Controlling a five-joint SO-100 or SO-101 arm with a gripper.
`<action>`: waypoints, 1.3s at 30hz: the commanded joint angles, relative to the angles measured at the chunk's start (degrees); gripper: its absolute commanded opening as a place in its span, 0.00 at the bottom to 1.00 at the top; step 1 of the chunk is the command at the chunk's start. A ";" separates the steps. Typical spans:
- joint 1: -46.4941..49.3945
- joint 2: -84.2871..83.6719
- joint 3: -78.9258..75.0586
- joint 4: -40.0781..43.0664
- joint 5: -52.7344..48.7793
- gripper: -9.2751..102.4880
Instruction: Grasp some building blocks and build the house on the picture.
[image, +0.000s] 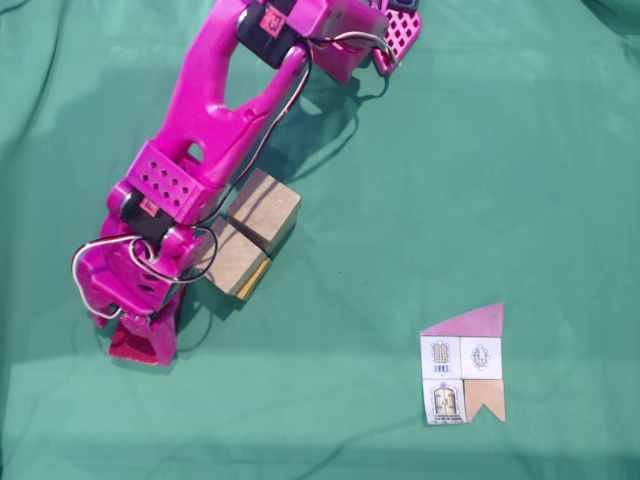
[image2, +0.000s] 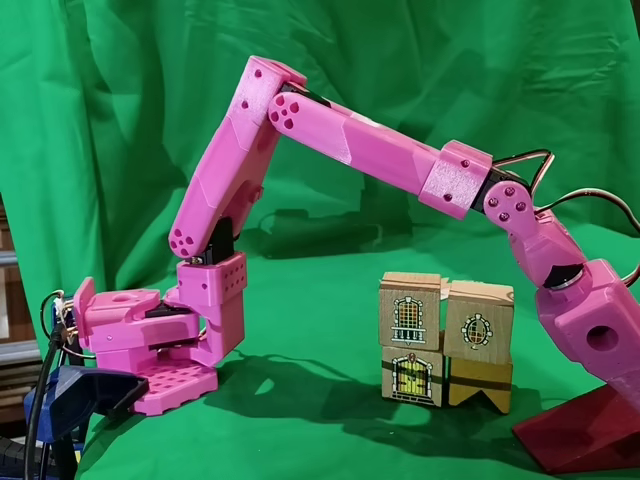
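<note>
Several tan building blocks (image: 252, 230) with printed windows and a door (image2: 445, 340) stand stacked two wide and two high. Just beside them, at the lower left of the top-down fixed view, my gripper (image: 140, 335) points down and its jaws hold a magenta-red block (image: 135, 350). In the side fixed view that dark red slanted block (image2: 570, 445) touches the cloth at the lower right, right of the stack, under my gripper (image2: 592, 405). The fingertips are hidden. The picture (image: 463, 365) of a house with a pink roof lies flat at the lower right.
Green cloth covers the table (image: 480, 180) and hangs as a backdrop. The pink arm base (image2: 150, 345) stands at the left beside a blue clamp (image2: 70, 395). Wire loops (image: 95, 265) stick out by the wrist. Open cloth lies between the stack and the card.
</note>
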 joint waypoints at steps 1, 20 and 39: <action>0.53 0.35 -1.32 -0.26 -0.44 0.40; 0.44 0.26 -2.29 -0.35 -2.02 0.40; 0.44 0.18 -1.32 -0.26 -6.59 0.40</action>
